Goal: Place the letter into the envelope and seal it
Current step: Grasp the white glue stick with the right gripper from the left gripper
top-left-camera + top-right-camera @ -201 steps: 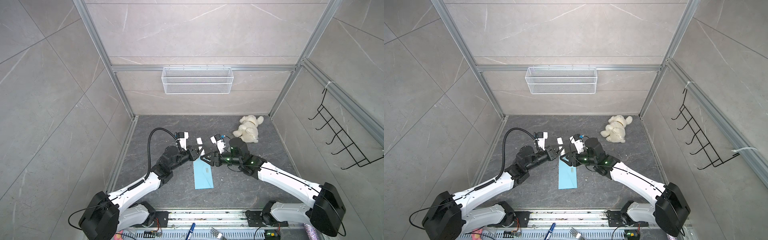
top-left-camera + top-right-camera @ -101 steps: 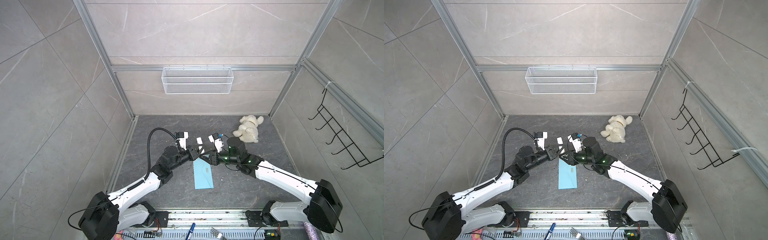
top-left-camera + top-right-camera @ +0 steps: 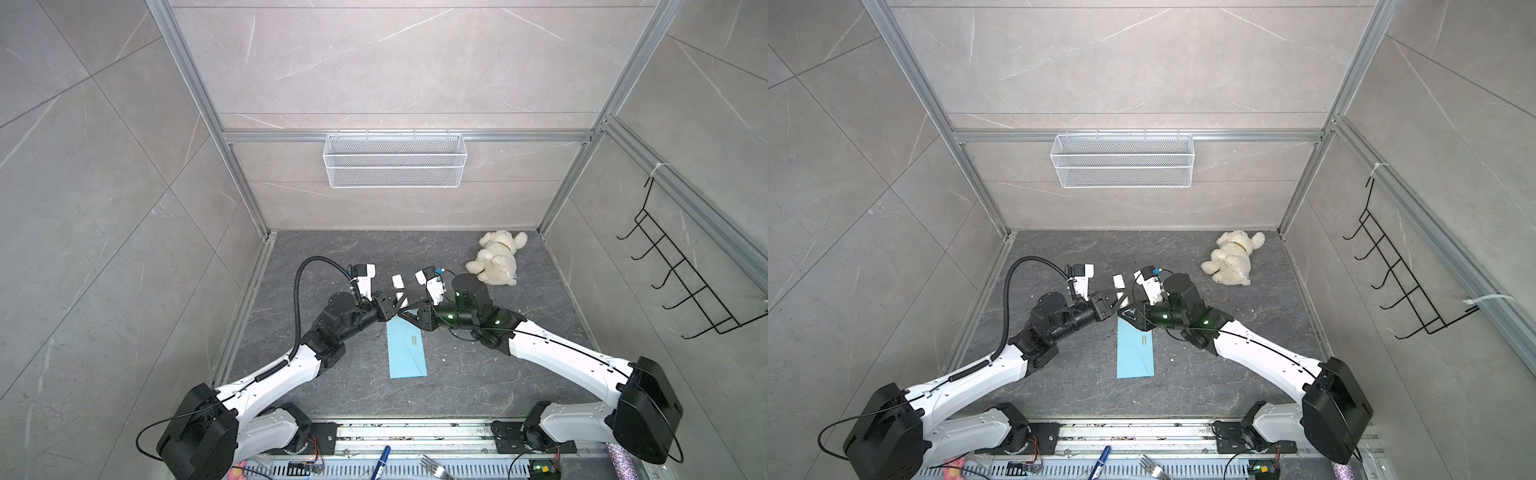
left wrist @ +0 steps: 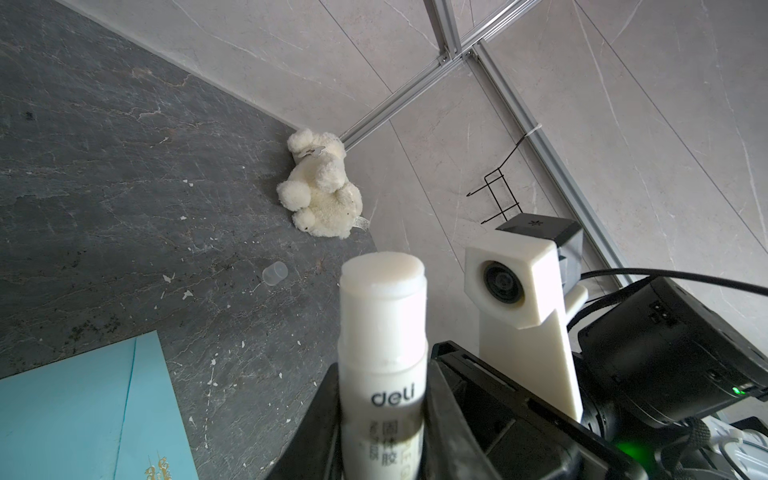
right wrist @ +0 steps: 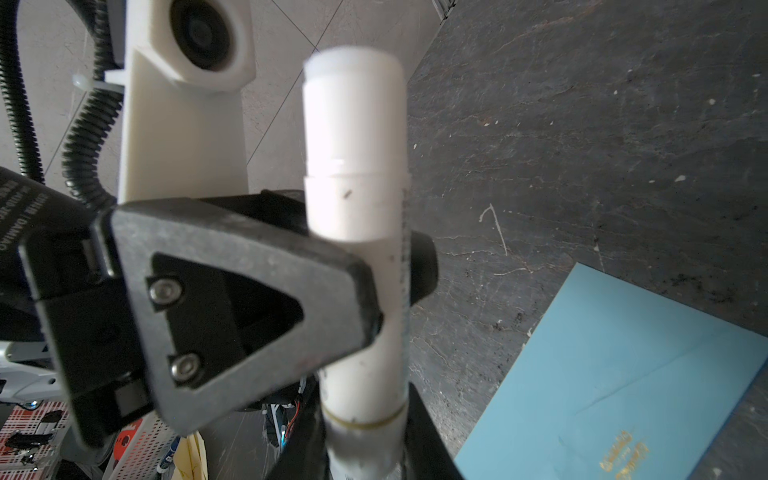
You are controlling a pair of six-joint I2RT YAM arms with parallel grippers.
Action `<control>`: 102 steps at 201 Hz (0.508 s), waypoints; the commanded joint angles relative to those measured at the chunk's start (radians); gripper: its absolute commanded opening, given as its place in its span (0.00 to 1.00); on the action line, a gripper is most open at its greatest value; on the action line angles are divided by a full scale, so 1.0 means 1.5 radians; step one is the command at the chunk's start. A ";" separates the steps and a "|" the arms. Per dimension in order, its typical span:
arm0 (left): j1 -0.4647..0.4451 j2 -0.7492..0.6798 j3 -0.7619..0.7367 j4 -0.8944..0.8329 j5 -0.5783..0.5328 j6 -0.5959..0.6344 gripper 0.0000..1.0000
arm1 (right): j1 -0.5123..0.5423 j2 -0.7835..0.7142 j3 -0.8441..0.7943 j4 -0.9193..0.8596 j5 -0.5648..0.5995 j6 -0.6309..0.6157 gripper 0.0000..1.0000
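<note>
Between the two arms, both pairs of jaws are clenched on one white glue stick (image 4: pixel 382 332): the left gripper (image 5: pixel 392 291) grasps its middle, and the right gripper (image 5: pixel 365 440) grasps its lower end. The top of the stick is uncapped. At six o'clock from the grippers, the envelope (image 3: pixel 406 349) lies flat on the dark floor (image 3: pixel 457 374), apart from both. At two o'clock, farther out, lies a white plush toy (image 3: pixel 496 259).

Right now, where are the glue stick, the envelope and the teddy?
glue stick (image 4: pixel 382 316), left wrist view, white barrel.
envelope (image 3: pixel 406 353), in a top view, blue back.
teddy (image 3: pixel 496 262), in a top view, body.
</note>
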 commanded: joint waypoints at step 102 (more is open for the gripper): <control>-0.003 0.000 -0.012 0.002 -0.025 0.026 0.00 | 0.098 0.024 0.147 -0.244 0.433 -0.079 0.03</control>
